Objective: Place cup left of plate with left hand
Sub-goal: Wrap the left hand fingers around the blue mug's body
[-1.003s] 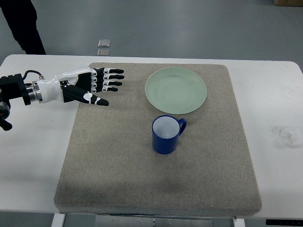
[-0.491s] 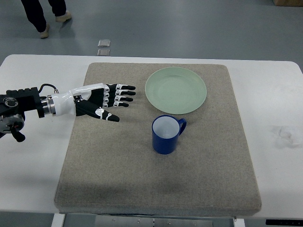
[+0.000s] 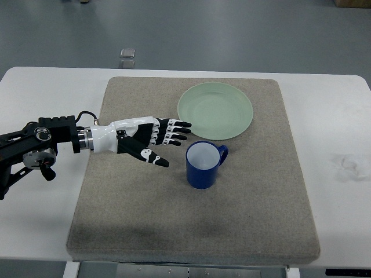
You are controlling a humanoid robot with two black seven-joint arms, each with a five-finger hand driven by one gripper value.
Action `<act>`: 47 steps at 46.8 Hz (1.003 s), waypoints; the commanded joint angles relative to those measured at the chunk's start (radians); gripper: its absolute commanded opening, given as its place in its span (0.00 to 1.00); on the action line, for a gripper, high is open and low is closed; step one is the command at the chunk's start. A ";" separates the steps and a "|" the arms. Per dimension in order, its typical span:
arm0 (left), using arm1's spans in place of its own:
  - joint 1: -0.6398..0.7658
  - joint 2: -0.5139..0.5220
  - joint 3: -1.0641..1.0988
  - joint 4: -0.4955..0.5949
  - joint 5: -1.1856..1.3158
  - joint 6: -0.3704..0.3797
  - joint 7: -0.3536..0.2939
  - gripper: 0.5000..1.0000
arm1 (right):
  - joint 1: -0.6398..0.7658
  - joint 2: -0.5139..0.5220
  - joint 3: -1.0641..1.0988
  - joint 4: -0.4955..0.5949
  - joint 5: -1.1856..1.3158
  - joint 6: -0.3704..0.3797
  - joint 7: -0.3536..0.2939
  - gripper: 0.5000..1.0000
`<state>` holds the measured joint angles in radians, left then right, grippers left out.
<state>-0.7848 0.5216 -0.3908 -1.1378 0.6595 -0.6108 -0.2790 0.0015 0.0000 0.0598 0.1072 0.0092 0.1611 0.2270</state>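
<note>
A: Report the left hand (image 3: 152,139).

B: The black-and-white fingered left hand reaches in from the picture's left edge over the grey-brown woven fabric mat (image 3: 145,220). Its fingers (image 3: 174,130) are spread and extended toward the right; the thumb (image 3: 152,157) points to the lower right. It holds nothing.

A: Position of the task item?

B: The dark blue ceramic cup with white interior (image 3: 203,165) stands upright on the mat, just right of the thumb tip and apart from it. Its handle points to the upper right.

A: And the reference item?

B: The round pale green plate (image 3: 215,110) lies flat on the mat, just beyond the cup. The fingertips end near its left rim. The mat rests on the white tabletop (image 3: 342,127).
</note>
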 commanded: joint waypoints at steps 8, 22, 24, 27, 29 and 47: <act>-0.005 -0.048 0.000 0.013 0.005 0.000 0.000 0.99 | 0.000 0.000 0.000 0.000 -0.002 0.000 0.000 0.86; -0.002 -0.078 0.003 0.016 0.014 0.000 0.000 0.99 | 0.000 0.000 0.000 -0.001 0.000 0.001 0.000 0.86; -0.002 -0.080 0.001 0.020 0.022 0.000 0.000 0.99 | 0.000 0.000 0.000 0.000 0.000 0.000 0.000 0.86; -0.002 -0.086 0.001 0.024 0.026 0.000 0.000 0.99 | 0.000 0.000 0.000 0.000 0.000 0.000 0.000 0.86; -0.001 -0.100 0.001 0.029 0.031 0.000 0.000 0.99 | 0.000 0.000 0.000 0.000 0.000 0.000 0.000 0.86; 0.002 -0.126 0.003 0.039 0.040 0.023 0.000 0.99 | 0.000 0.000 0.000 0.000 0.000 0.001 0.000 0.86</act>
<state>-0.7826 0.3985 -0.3895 -1.1025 0.6986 -0.5878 -0.2802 0.0016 0.0000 0.0598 0.1072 0.0090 0.1611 0.2270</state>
